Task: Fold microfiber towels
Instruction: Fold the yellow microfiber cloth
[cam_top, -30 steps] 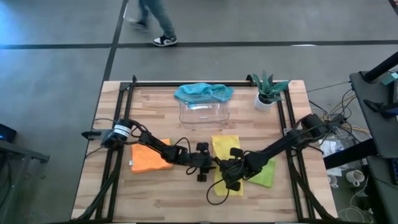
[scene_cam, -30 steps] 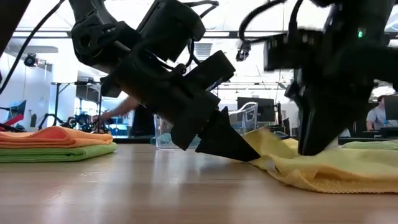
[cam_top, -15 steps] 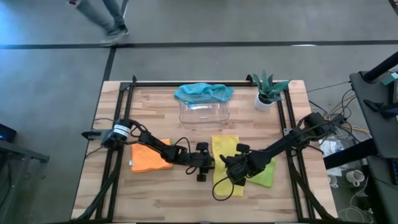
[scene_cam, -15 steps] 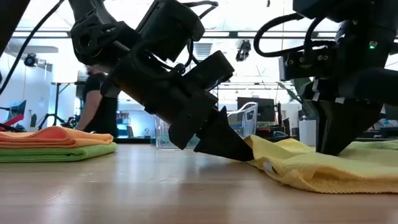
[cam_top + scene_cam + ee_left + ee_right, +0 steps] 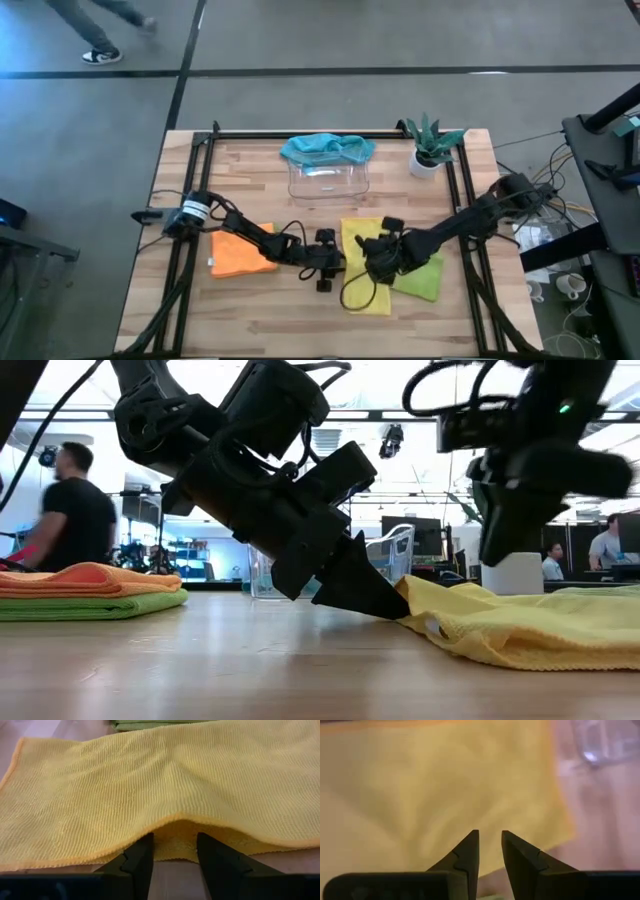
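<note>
Two grippers work the yellow towel near the desk's front edge: the left gripper, fingers parted, straddles its folded edge, while the right gripper hovers above, narrowly open and empty. A good fold, I judge, needs the left pinning that edge flat and the right taking a corner squarely.

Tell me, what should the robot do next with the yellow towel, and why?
Probably bring the right hand back down onto the yellow towel. That hand hangs above the cloth holding nothing, while the left hand sits at the towel's edge.
</note>
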